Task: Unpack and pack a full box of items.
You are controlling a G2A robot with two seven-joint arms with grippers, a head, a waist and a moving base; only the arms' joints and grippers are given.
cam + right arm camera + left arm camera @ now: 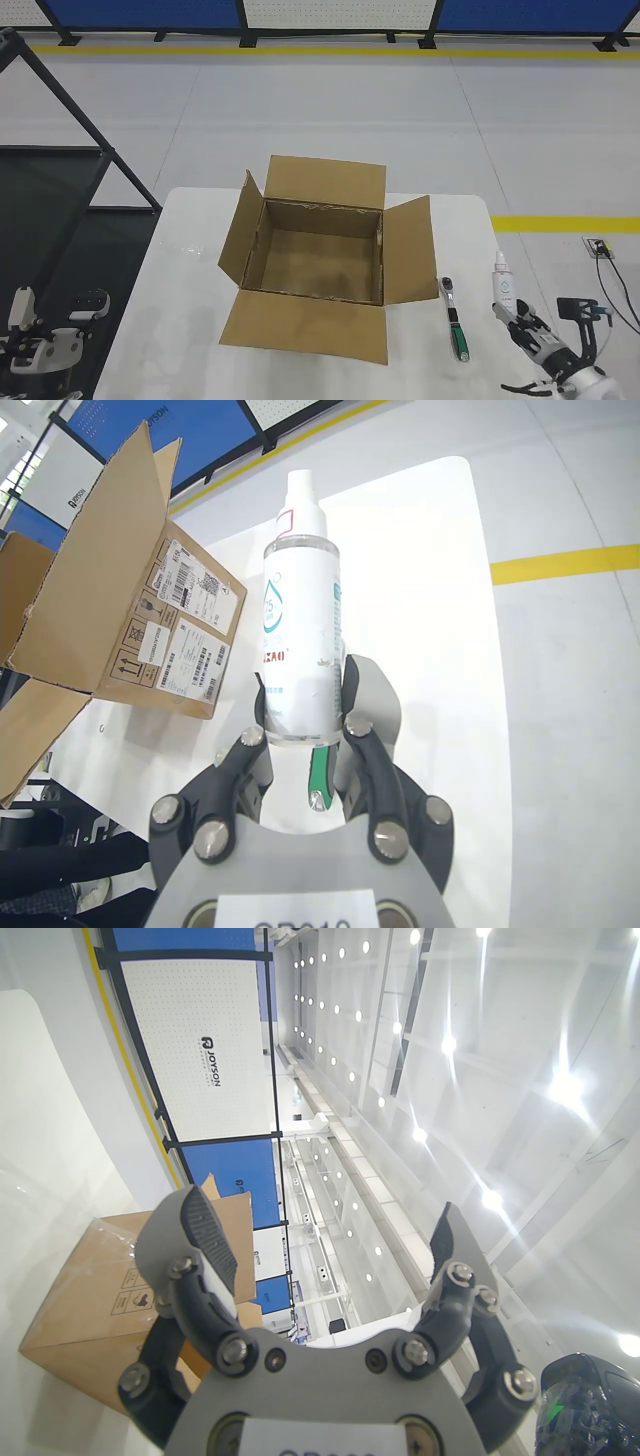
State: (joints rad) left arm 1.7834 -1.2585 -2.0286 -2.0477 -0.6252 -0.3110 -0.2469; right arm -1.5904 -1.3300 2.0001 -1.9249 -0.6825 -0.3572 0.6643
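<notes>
An open cardboard box (310, 327) stands in the middle of the white table (185, 300), flaps spread, its inside bare. At the table's right edge my right gripper (527, 330) is shut on a white spray bottle (503, 285). In the right wrist view the bottle (300, 600) stands upright between the fingers (356, 685), beside the box (165, 620). A slim tool with a green handle (455, 322) lies between box and bottle. My left gripper (55, 305) hangs open off the table's left side with nothing in it, and in its own view it (320, 1223) points up at the ceiling.
A black frame (90, 150) stands off the table's left side. The green handle (320, 780) shows just behind the bottle's base. The box's outer wall (85, 1288) is well clear of the left gripper. Bare tabletop lies left of the box and in front of it.
</notes>
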